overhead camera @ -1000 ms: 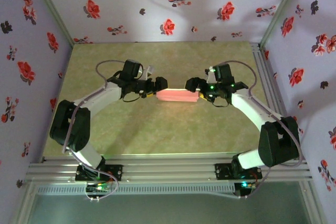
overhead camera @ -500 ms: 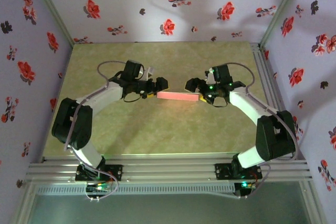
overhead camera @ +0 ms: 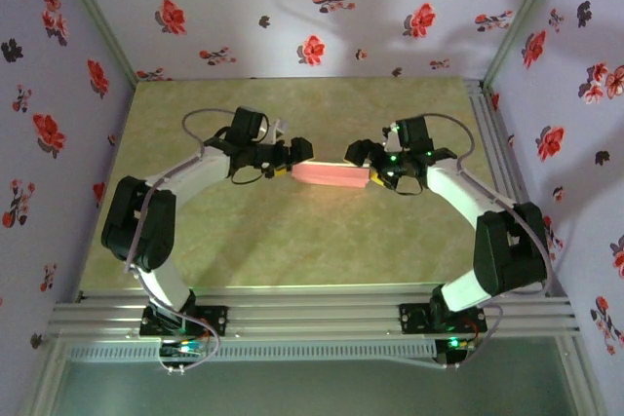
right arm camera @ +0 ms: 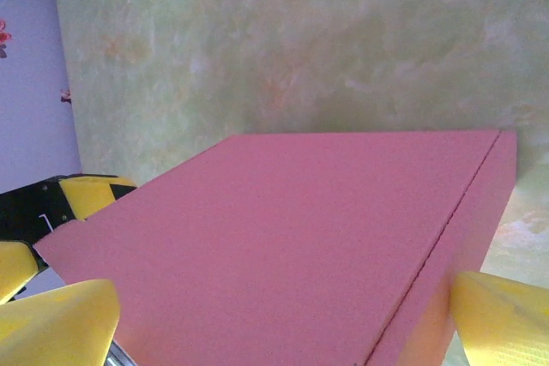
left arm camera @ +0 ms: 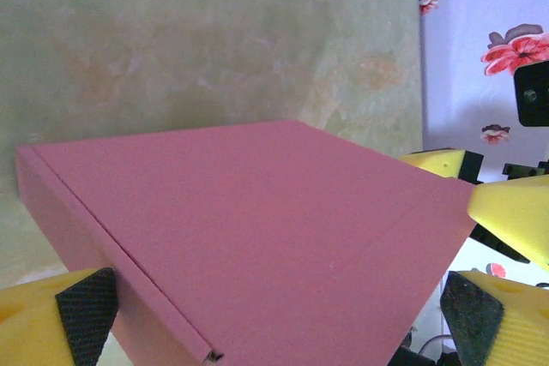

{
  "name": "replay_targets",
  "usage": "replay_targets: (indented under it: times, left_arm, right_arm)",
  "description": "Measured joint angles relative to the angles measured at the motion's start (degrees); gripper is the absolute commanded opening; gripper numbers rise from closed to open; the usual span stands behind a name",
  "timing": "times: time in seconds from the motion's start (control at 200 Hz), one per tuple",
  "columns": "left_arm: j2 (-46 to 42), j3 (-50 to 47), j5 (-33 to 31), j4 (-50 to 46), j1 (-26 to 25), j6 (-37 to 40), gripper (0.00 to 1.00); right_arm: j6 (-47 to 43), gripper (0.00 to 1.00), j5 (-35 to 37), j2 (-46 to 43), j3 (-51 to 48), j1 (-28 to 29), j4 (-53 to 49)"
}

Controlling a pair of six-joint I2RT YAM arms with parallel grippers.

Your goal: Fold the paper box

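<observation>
Two hands meet over the middle of the surface (overhead camera: 292, 241), one at each short end of the pink box (overhead camera: 330, 173). The left hand (overhead camera: 292, 160) has its yellow fingers (left arm camera: 51, 319) spread wide open, and one end of the box sits in between them. The right hand (overhead camera: 365, 167) is wide open too, with the other end of the box in between its own fingers (right arm camera: 506, 315). The box has some depth, with a thin seam (right arm camera: 439, 237) along one long side. It reaches from one hand across to the other. Its sides come very close to the fingers, but I cannot tell if they touch. I also cannot tell if the box lies on the surface or hangs just above it.
</observation>
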Motion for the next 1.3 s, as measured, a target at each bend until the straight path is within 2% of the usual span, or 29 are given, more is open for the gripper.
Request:
replay_targets:
  times: [1.3]
  left_arm:
    - [0.20,1.05,0.22,-1.25,1.46,0.17,1.00]
  right_arm:
    - [1.64,0.99,-2.51,1.95,0.52,-1.27,1.42]
